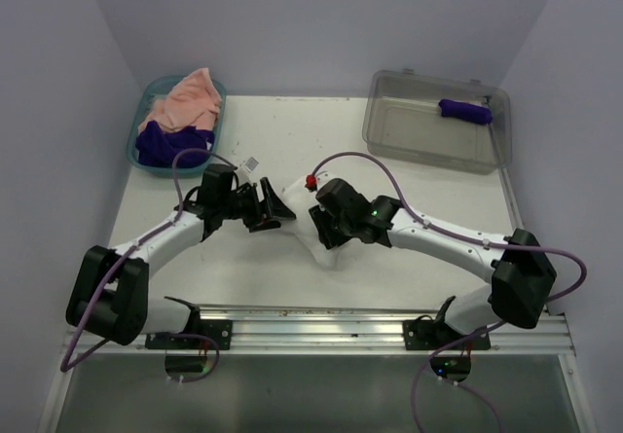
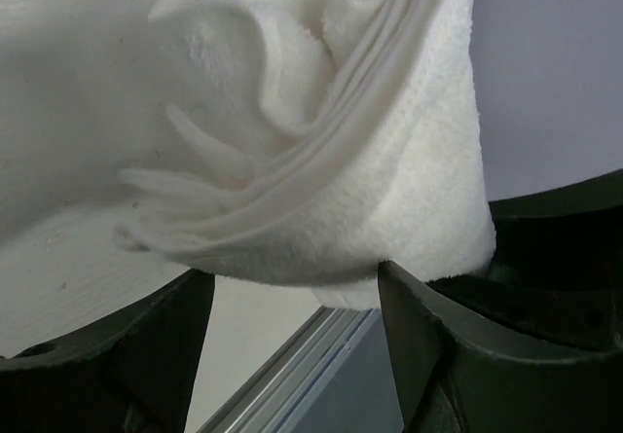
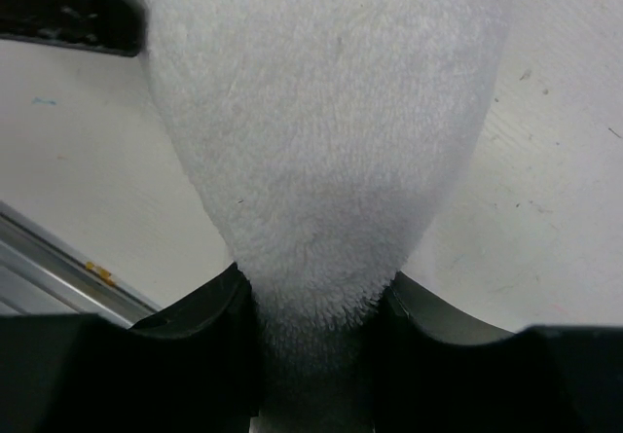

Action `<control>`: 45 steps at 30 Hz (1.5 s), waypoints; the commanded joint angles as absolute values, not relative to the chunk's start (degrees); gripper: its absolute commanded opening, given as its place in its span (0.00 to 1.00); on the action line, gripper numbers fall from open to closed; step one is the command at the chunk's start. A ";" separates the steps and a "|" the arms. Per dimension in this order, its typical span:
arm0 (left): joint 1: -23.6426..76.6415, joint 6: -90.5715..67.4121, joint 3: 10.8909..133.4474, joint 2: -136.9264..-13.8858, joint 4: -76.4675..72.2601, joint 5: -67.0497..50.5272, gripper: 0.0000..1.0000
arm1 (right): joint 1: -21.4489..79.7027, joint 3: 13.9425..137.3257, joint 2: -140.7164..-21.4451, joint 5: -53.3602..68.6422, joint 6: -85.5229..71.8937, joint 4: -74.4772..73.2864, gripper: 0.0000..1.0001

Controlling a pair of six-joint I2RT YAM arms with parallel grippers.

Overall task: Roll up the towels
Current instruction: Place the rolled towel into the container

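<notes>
Two arms cover white towel [image 3: 321, 141] overhead; right jaws clamped on it, left jaws apart at rolled end.

White towel [image 1: 331, 250]: top view, centre, largely covered by left gripper [image 1: 275, 211] and right gripper [image 1: 316, 221]; cut off by top edge in left wrist view, by top edge in right wrist view. Red item [image 1: 311, 180] at centre: cable fitting on right gripper.
</notes>
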State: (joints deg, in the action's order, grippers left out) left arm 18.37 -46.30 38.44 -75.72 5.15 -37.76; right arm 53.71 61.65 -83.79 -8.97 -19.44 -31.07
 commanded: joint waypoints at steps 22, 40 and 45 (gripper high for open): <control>18.38 -38.59 49.74 -77.35 10.45 -35.68 0.72 | 48.96 70.57 -77.87 -32.95 -20.65 -47.45 0.00; 13.71 -35.07 55.10 -77.95 16.79 -38.76 0.72 | 20.58 105.78 -93.57 -26.99 -22.30 -55.01 0.00; 13.27 -34.10 56.42 -79.36 18.72 -39.29 0.72 | 14.25 118.63 -105.45 -26.02 -30.66 -60.89 0.00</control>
